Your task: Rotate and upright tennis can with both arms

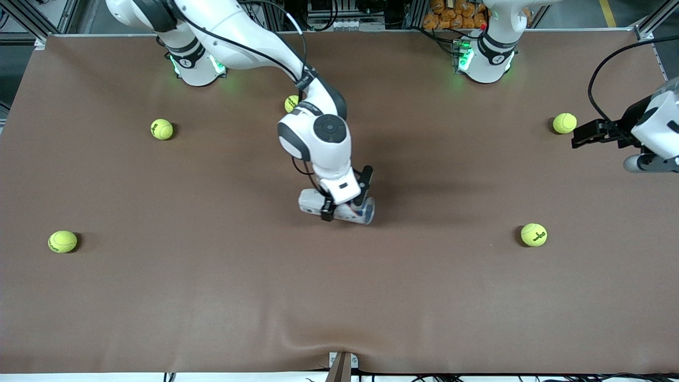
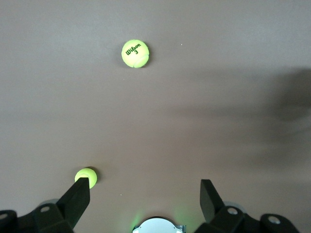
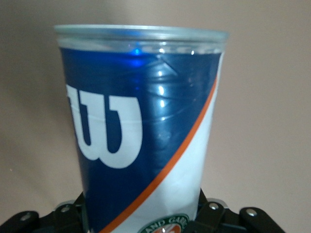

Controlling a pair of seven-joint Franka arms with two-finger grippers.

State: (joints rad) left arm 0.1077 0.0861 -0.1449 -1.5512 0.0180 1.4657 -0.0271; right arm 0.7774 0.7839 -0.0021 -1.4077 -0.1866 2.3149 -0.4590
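Note:
The tennis can (image 1: 365,211) is held on its side above the brown table (image 1: 339,297), near the middle. In the right wrist view the can (image 3: 146,97) fills the picture, with a navy label, a white "W", an orange stripe and a clear rim. My right gripper (image 1: 345,208) reaches down from above and is shut on the can, one finger on each side; it also shows in the right wrist view (image 3: 142,204). My left gripper (image 1: 582,136) is open and empty, held above the table at the left arm's end, and shows in the left wrist view (image 2: 145,194).
Several yellow-green tennis balls lie scattered: one (image 1: 564,123) next to the left gripper, one (image 1: 533,234) nearer the front camera, two (image 1: 162,129) (image 1: 62,241) far out on the right arm's side, one (image 1: 291,103) partly hidden by the right arm. The left wrist view shows two balls (image 2: 135,53) (image 2: 90,174).

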